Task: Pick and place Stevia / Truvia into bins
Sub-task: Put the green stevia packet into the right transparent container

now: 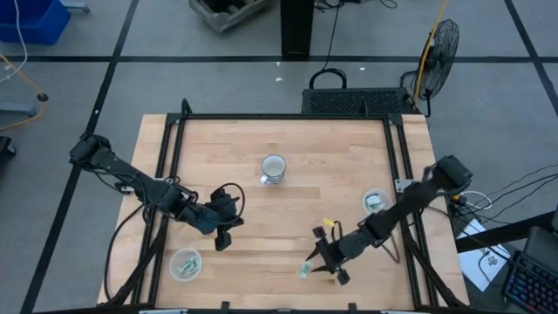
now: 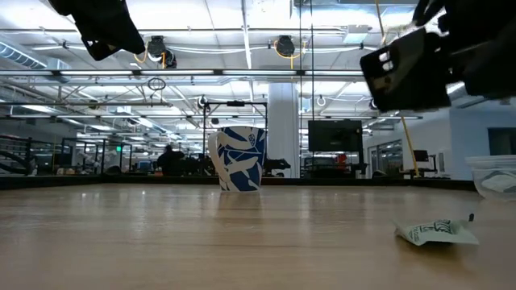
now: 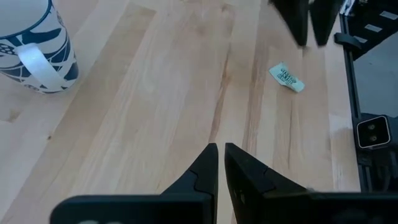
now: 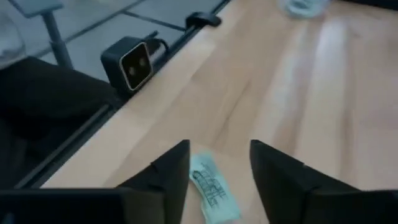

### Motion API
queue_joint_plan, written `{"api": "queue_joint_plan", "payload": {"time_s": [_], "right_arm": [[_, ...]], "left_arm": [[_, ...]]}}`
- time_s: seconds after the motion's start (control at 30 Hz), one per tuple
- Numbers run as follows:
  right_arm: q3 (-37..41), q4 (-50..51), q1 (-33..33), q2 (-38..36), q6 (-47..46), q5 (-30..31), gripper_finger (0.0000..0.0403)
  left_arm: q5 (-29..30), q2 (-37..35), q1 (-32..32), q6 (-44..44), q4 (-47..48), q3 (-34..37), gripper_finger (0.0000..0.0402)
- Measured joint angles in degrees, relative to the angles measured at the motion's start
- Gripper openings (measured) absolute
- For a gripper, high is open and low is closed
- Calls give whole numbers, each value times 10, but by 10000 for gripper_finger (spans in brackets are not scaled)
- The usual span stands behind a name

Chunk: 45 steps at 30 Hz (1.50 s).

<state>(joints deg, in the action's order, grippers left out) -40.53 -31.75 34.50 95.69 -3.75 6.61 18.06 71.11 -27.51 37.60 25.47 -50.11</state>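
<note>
Down low, the right gripper (image 4: 219,163) hangs over one sachet (image 4: 213,188), fingers spread apart.
That sachet lies flat on the table (image 1: 288,218), lower middle of the high view, between the fingertips and untouched. The left gripper (image 3: 220,155), fingers nearly together and empty, hovers at left centre. One tub (image 1: 186,263) sits lower left, another tub (image 1: 376,201) at right; the mug (image 1: 274,167) stands centre.

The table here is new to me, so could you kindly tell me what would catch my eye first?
First comes the blue and white mug standing near the middle of the wooden table. Next, the right end effector hangs open over a lone green sachet near the front edge. Two clear tubs sit apart, one at the front left and one at the right side.
</note>
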Motion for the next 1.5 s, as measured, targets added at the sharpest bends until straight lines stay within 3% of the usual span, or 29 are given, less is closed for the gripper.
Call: {"api": "queue_joint_plan", "payload": {"time_s": [0.2,0.47,0.73,1.07,1.23,1.5], "right_arm": [[0,-163,0,109,38,-32,215],[-1,-226,-11,196,18,-51,244],[-12,-173,-41,219,-44,-58,243],[-11,-129,-21,220,22,-46,241],[-11,-128,-15,221,16,-45,211],[-11,-115,-16,204,15,-49,111]], "left_arm": [[0,0,0,0,0,0,31],[0,0,0,2,0,0,31],[0,0,0,2,0,0,31],[0,0,0,2,0,0,31],[0,0,0,2,0,0,31],[0,0,0,1,0,0,31]]}}
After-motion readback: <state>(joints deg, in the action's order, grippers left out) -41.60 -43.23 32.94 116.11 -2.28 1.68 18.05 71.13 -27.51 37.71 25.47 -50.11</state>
